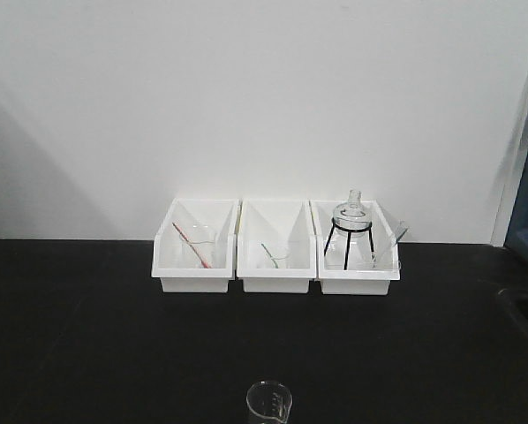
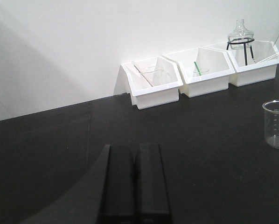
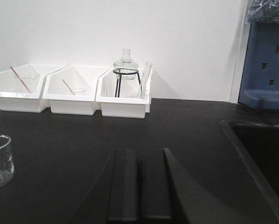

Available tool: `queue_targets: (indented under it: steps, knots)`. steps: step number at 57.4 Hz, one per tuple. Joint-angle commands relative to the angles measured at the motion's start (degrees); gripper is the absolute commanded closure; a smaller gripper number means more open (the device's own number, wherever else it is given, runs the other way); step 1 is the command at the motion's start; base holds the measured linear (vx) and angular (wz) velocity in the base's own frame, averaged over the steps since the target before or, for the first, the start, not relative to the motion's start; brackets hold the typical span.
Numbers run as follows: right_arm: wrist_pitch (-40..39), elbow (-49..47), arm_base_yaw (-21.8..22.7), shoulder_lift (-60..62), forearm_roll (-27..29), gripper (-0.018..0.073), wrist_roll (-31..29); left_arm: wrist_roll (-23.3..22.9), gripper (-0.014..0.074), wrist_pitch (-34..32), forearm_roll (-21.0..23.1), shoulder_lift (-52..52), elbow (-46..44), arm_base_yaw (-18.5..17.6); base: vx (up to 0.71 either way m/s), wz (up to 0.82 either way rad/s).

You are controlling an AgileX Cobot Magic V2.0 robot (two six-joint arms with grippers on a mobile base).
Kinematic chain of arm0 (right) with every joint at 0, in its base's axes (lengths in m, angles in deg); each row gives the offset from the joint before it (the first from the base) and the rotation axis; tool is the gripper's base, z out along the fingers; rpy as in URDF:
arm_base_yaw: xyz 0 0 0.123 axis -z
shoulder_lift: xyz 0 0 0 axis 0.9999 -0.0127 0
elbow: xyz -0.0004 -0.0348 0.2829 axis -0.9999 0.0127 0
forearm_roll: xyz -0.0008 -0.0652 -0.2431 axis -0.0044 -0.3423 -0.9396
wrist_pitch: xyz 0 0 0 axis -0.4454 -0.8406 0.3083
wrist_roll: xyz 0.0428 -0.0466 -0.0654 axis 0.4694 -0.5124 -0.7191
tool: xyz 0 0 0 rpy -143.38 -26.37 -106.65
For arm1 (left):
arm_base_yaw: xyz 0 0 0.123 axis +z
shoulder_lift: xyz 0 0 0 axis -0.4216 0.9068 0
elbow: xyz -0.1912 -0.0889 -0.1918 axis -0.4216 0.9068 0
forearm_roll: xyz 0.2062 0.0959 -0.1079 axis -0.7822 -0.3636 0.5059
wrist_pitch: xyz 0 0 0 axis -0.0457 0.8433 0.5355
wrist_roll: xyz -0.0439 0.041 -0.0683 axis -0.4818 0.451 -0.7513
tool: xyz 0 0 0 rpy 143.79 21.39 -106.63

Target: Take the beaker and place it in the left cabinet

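Left gripper [image 2: 135,151]: two black fingers pressed flat against each other with no gap showing, nothing between them. It sits well above the tabletop near the front edge.
Right gripper [image 3: 140,153]: black fingers likewise closed together and holding nothing, also well above the tabletop near the front edge.
Small clear glass beaker with pour spout and printed graduations [image 1: 269,402]: stands upright on the tabletop near the front edge, about midway along it. It is off to the right of the left gripper and to the left of the right gripper, touched by neither and well apart from the bins.
Matte black tabletop [image 1: 87,336]: runs from the front edge back to the wall.
Dark recessed sink [image 3: 265,154]: sunk into the tabletop at its right edge.
Left white plastic bin [image 1: 192,283]: at the back edge against the wall, holding a clear vessel with a red rod [image 1: 192,245] leaning in it.
Middle white plastic bin [image 1: 275,283]: touching the left one, holding a clear vessel with a green rod [image 1: 269,254].
Right white plastic bin [image 1: 357,284]: last in the row, holding a round glass flask [image 1: 350,215] upright on a black wire tripod [image 1: 347,243], with clear glass pieces leaning beside it.
Blue moulded object [image 3: 265,60]: beyond the sink at the back right corner — what it is cannot be told.
White wall [image 1: 246,97]: plain, behind the back edge.
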Motion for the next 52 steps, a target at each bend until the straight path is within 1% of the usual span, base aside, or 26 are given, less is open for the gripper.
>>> queue_targets:
  steps: [1,52]
  knots:
    - [-4.72,0.1,0.03,0.58,-0.42,0.0565,-0.5,-0.14,0.0603,-4.82,0.27,-0.61,-1.51,-0.32,0.0,0.0]
    - [-5.23,0.05,0.03,0.58,-0.42,0.0565,-0.5,-0.14,0.0603,-4.82,0.27,-0.61,-1.51,-0.32,0.0,0.0]
